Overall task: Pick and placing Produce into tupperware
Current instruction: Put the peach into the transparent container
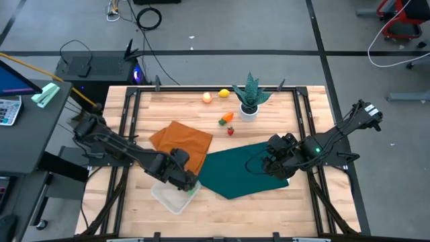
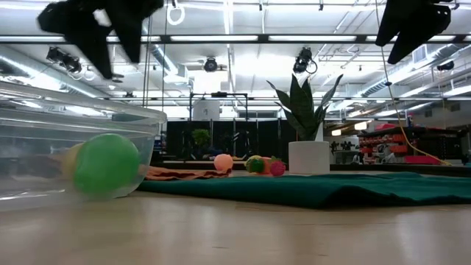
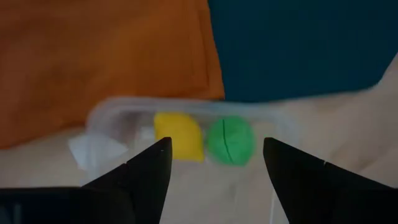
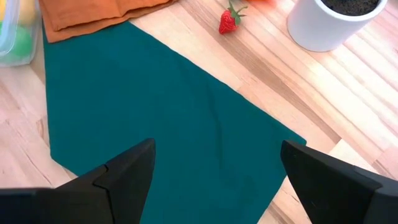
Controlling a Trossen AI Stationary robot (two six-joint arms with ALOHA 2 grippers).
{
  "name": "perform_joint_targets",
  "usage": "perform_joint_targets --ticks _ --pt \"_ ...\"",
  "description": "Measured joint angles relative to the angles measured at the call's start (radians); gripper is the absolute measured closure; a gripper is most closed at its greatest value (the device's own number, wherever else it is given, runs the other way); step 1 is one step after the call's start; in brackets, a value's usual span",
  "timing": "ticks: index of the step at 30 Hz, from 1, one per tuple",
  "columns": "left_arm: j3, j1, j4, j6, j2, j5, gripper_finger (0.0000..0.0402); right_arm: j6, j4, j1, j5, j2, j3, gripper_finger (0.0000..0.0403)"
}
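The clear tub [image 1: 168, 199] stands near the table's front edge, left of centre. A yellow piece [image 3: 179, 135] and a green ball [image 3: 230, 140] lie in it; both also show in the low view [image 2: 107, 163]. My left gripper [image 1: 183, 176] hovers open and empty just above the tub's far right corner [image 3: 216, 142]. My right gripper [image 1: 267, 163] hovers open and empty over the dark green cloth [image 4: 186, 118]. A peach-orange fruit [image 1: 207, 97], a lemon [image 1: 224, 93], a carrot [image 1: 227, 118] and a strawberry [image 1: 230, 131] lie on the wood farther back.
An orange cloth [image 1: 183, 141] lies flat beyond the tub, and the green cloth [image 1: 248, 171] spreads to its right. A spiky plant in a white pot [image 1: 248, 101] stands at the back beside the loose produce. Bare wood shows along the near edge.
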Motion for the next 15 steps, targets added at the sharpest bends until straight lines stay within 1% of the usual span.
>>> perform_joint_targets --ticks 3,5,11,15 --pt "0.041 0.028 -0.047 0.022 -0.021 -0.094 0.015 -0.001 0.0 0.0 0.0 0.0 0.0 0.009" --pt "0.059 0.065 -0.043 0.08 -0.033 -0.124 0.0153 -0.001 0.0 0.0 0.0 0.0 0.0 0.009" --pt "0.109 0.215 -0.012 0.237 -0.037 -0.127 0.0149 0.002 0.0 0.0 0.005 0.0 0.0 0.009" --pt "0.121 0.308 0.053 0.352 -0.037 -0.126 0.0141 0.003 0.0 0.0 0.006 0.0 0.0 0.009"
